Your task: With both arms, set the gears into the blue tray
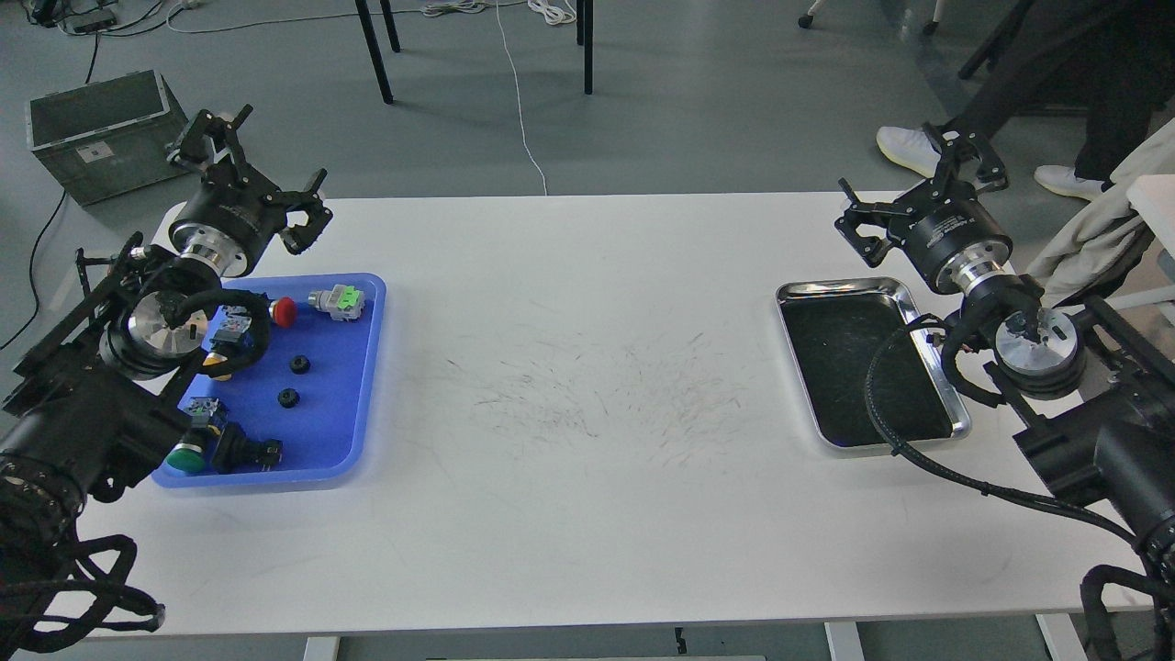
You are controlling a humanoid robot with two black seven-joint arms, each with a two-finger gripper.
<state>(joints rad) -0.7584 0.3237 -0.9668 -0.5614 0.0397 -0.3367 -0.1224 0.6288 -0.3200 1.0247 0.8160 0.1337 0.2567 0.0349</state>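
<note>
Left claw (260,172): hanging spread wide, empty, beyond the tray's far edge.
Tray (363,367): sitting at the table's (587,413) left.
Gears (299,364): two small black toothed wheels lying flat mid-tray, apart.
Right claw (909,188): gaping, empty, beyond the steel tray (831,288).

Grey floor (716,92) is stretching behind the white table (587,459), with a grey box (96,133) sitting left and cables trailing.
</note>
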